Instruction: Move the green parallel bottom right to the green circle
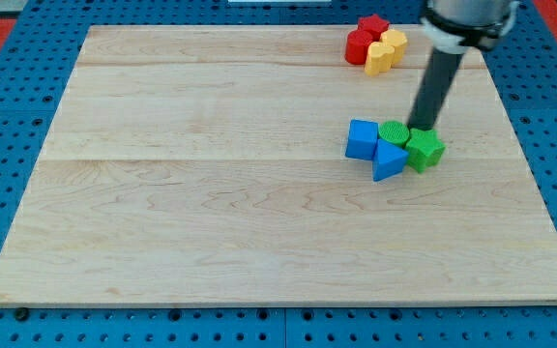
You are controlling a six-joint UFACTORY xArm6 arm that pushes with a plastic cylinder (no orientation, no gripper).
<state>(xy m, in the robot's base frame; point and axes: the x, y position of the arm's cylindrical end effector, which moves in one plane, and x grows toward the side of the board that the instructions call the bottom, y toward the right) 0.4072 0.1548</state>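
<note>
A green block, angular like a star or slanted shape, lies right of centre on the wooden board. It touches the right side of a round green block. My tip stands at the top edge of the angular green block, just to the right of the green circle. A blue cube-like block sits to the left of the green circle, and a blue triangle sits below it, touching both greens.
At the view's top right, a red star, a red round block and two yellow blocks are bunched together. The board rests on a blue pegboard surface.
</note>
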